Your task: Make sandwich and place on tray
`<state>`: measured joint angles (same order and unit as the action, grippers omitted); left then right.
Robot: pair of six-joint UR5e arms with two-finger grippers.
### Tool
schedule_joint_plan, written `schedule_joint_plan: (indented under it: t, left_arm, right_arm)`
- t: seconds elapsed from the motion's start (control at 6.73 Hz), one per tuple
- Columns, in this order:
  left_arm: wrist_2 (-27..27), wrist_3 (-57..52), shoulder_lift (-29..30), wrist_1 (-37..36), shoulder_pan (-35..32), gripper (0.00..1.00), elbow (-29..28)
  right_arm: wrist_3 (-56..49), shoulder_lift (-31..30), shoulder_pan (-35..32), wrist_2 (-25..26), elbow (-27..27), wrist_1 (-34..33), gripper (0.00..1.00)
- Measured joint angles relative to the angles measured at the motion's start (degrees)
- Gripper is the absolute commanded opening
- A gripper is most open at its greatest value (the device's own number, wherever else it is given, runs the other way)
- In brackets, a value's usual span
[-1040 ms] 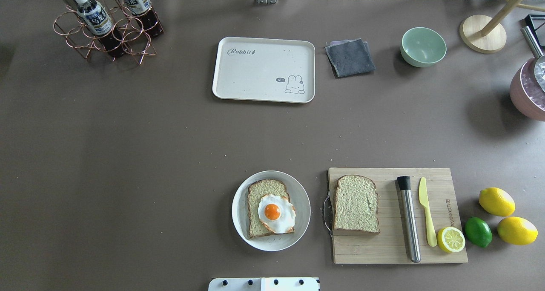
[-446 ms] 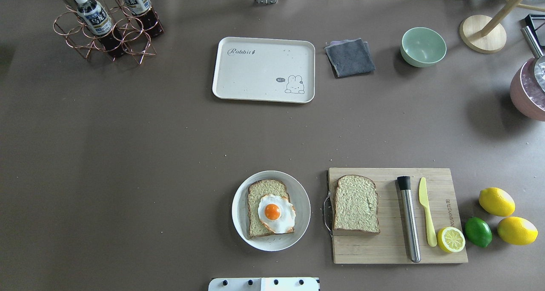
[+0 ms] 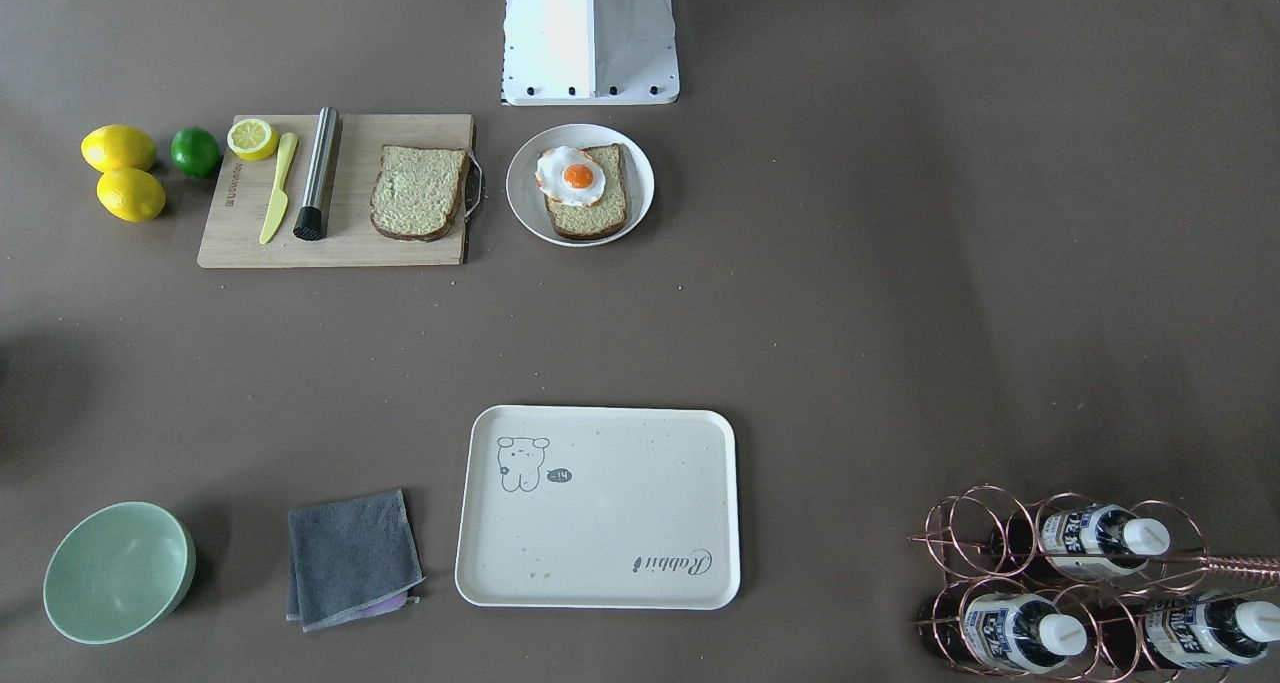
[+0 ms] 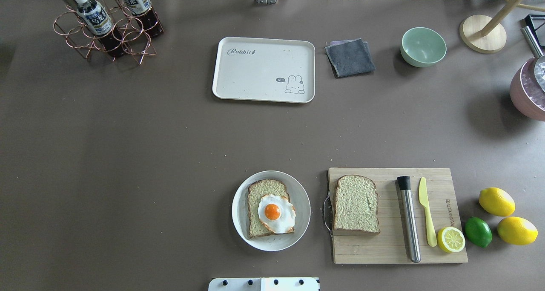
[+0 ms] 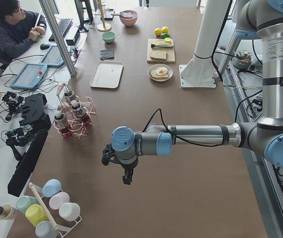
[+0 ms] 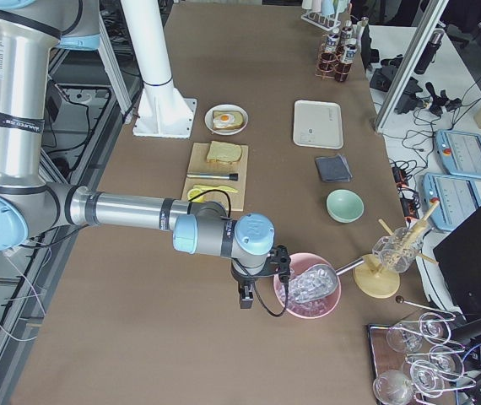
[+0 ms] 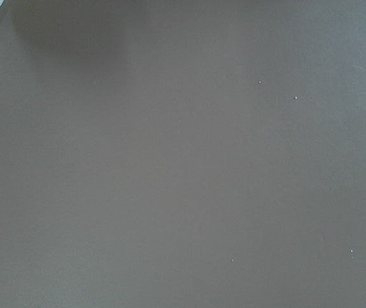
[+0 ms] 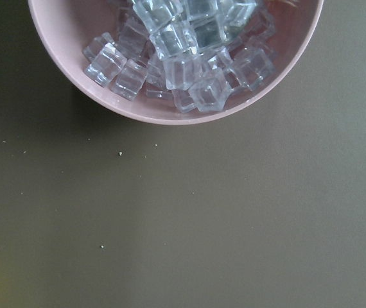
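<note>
one bread slice (image 4: pixel 260 188) lies under the egg (image 4: pixel 276 213) on the plate (image 4: pixel 299 191), the other slice (image 4: pixel 356 203) on the cutting board (image 4: pixel 391 248) beside it; the tray (image 4: pixel 255 76) sits well apart. left gripper (image 5: pixel 126 179) and right gripper (image 6: pixel 243 301) show only in side views, so i cannot tell their opening.

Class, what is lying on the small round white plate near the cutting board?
A slice of wholegrain bread lies on the plate, a fried egg on top. The egg covers part of the slice.
</note>
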<state>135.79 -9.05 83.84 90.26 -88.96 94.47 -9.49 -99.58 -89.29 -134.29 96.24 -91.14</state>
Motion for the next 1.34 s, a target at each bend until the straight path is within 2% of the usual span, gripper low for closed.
schedule_joint_plan:
  t: [0.89,1.34]
  left_arm:
    - [0.00,0.11,0.56,-0.08,0.01,0.98,0.01]
    - [0.00,0.26,0.62,-0.03,0.01,0.98,0.01]
  right_arm:
    - [0.35,0.27,0.91,-2.39,0.00,-0.19,1.00]
    - [2.70,0.35,0.96,-1.42,0.00,-0.48,1.00]
